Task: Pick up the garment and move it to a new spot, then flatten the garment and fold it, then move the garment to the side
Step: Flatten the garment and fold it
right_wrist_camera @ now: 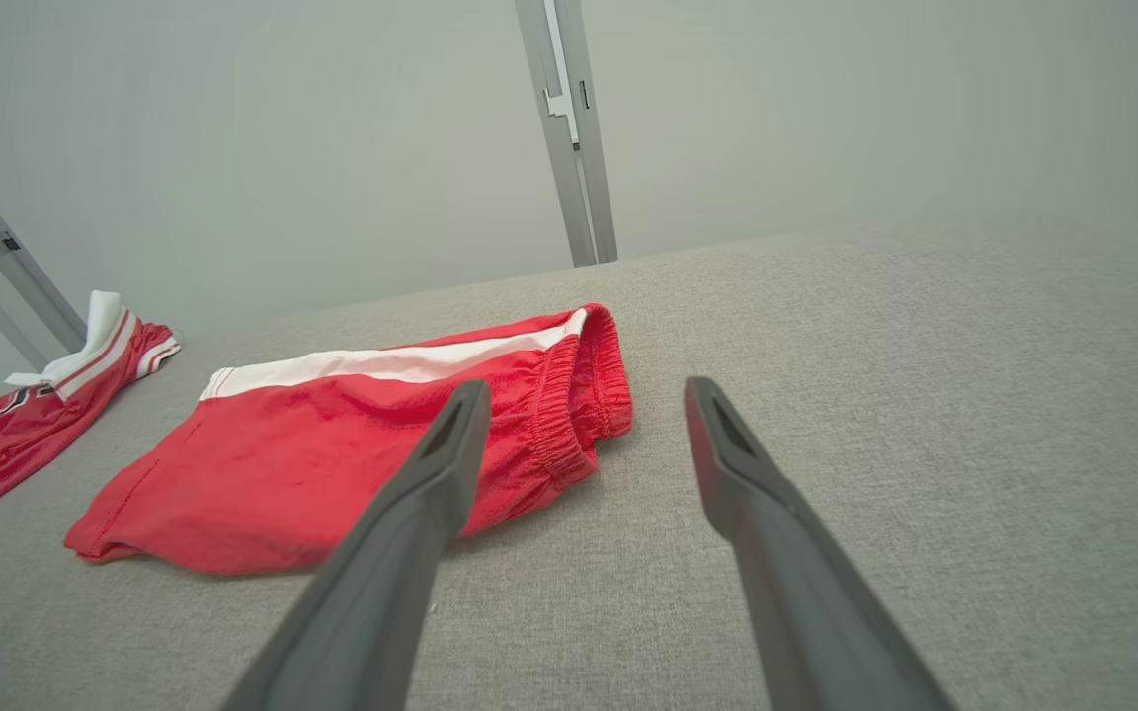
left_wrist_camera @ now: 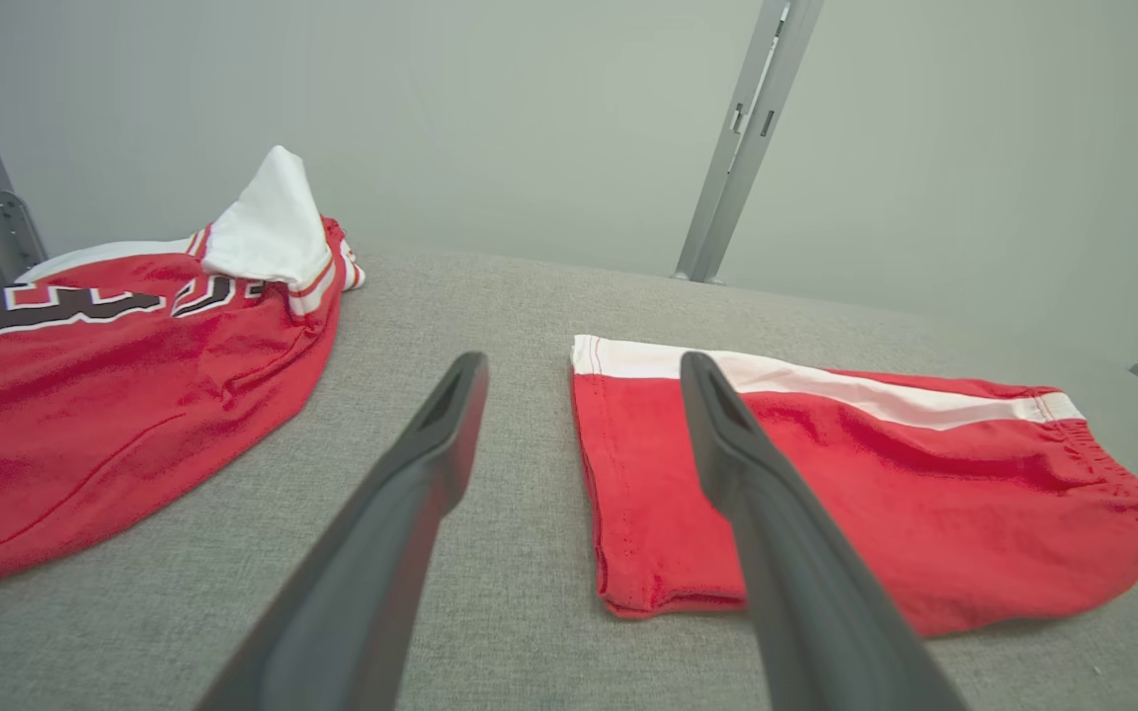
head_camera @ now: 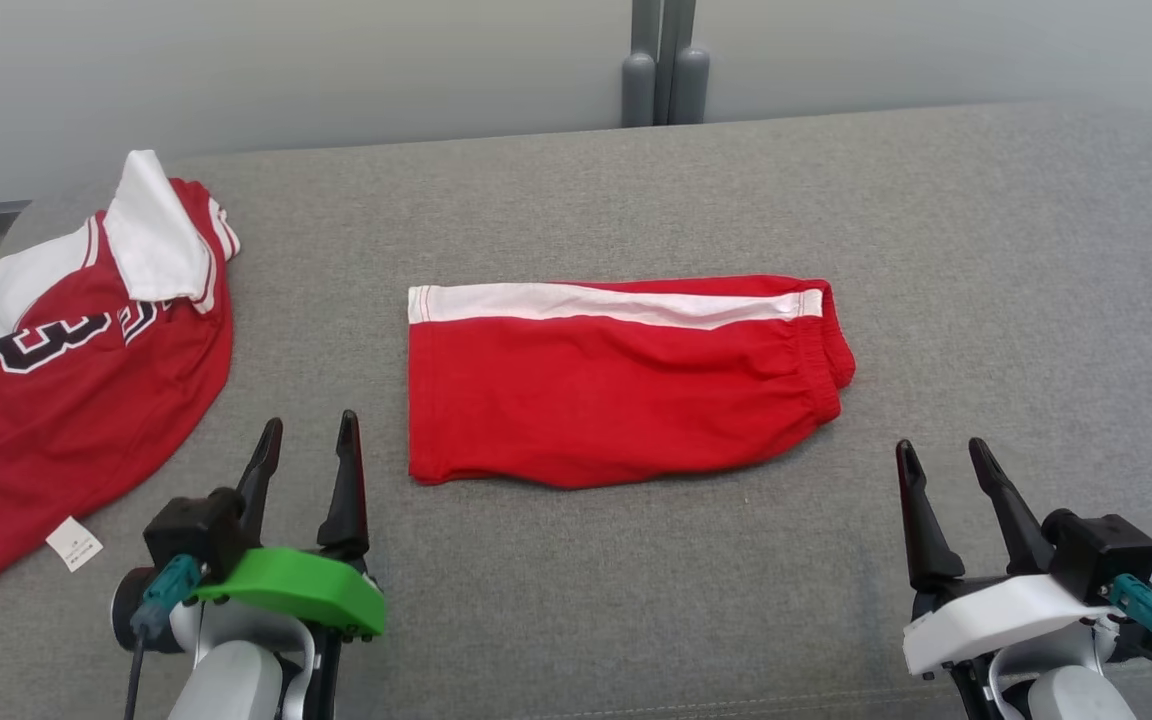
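Note:
The garment (head_camera: 616, 385) is a pair of red shorts with a white side stripe, folded flat in the middle of the grey surface (head_camera: 636, 580); its waistband points right. My left gripper (head_camera: 308, 428) stands open just short of the garment's near left corner, holding nothing. In the left wrist view the left gripper (left_wrist_camera: 584, 367) frames the hem of the garment (left_wrist_camera: 875, 484). My right gripper (head_camera: 941, 448) is open and empty, to the near right of the waistband. In the right wrist view the right gripper (right_wrist_camera: 579, 390) sits beside the waistband of the garment (right_wrist_camera: 332, 454).
A red jersey (head_camera: 56, 400) with white trim and black lettering lies crumpled at the far left, reaching the surface's left edge. A grey post (head_camera: 664, 60) stands behind the surface's far edge. Bare grey surface stretches to the right of the shorts.

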Available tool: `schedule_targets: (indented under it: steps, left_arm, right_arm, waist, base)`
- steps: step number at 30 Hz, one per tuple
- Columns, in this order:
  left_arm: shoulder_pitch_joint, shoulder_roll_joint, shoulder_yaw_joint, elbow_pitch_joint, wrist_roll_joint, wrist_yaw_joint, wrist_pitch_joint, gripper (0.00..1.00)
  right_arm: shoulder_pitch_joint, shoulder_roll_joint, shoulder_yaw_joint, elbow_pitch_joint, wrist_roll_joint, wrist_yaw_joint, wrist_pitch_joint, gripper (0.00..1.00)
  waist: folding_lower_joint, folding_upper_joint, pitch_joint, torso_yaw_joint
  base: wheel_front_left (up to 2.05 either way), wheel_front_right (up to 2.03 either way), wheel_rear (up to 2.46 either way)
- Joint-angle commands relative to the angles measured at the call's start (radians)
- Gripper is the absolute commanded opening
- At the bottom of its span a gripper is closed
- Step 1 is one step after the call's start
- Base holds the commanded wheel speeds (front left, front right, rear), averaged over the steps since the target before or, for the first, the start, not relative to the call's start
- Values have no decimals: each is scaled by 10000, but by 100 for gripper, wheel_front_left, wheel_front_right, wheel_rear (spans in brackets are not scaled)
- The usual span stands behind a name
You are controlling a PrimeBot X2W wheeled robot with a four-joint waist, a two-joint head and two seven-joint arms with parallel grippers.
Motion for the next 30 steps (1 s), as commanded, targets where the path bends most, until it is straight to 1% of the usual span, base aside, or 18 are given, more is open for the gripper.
schedule_targets:
  steps: [1, 4, 8, 10, 13, 15, 19, 23, 27, 30]
  left_arm:
    - [393, -70, 202, -249, 225, 134, -5, 100]
    - [977, -162, 642, -862, 653, 266, -9, 100]
    - [1702, -238, 1177, -1705, 1273, 306, -10, 100]
    - [2097, -255, 1394, -2040, 1597, 299, -8, 100]
    - [2541, -273, 1669, -2400, 1920, 194, -5, 100]
    - [3043, -324, 1877, -2452, 2075, 142, -6, 100]
    - [3451, -172, 1837, -2097, 2187, 18, -7, 100]
    - [3708, -13, 1652, -1911, 2288, -31, 244, 100]
    - [3861, 26, 1531, -1936, 2186, -59, 698, 100]
    - [3839, 68, 1579, -1851, 2049, -97, 819, 100]
  right_arm:
    - [24, -14, -13, 125, 101, -2, -56, 100]
    - [-191, -12, -41, 448, 208, 0, -87, 100]
    - [-436, -15, -121, 971, 321, 0, -147, 100]
    - [-508, -17, -158, 1220, 318, 0, -192, 100]
    - [-578, -17, -177, 1577, 14, 0, -220, 100]
    - [-533, -17, -231, 1817, -495, 0, -173, 100]
    - [-422, -18, -423, 1925, -1056, -2, -82, 100]
    - [-281, -17, -550, 1835, -1372, -2, 80, 100]
    - [-98, -17, -757, 1765, -1602, -2, 360, 100]
    - [39, -15, -917, 1705, -1715, -2, 534, 100]
  waist:
    - [0, -1, -266, 330]
    - [0, -1, -407, 555]
    - [0, -1, -598, 810]
    - [0, -1, -709, 914]
    - [0, -1, -852, 1052]
    - [0, -1, -982, 1146]
    - [0, -1, -1111, 1169]
    - [0, -1, -1202, 1122]
    - [0, -1, -1236, 1052]
    - [0, -1, -1235, 996]
  base:
    - [0, 0, 0]
    - [0, 0, 0]
    - [0, 0, 0]
    - [0, 0, 0]
    - [0, 0, 0]
    - [0, 0, 0]
    - [0, 0, 0]
    - [0, 0, 0]
    - [0, 0, 0]
    - [0, 0, 0]
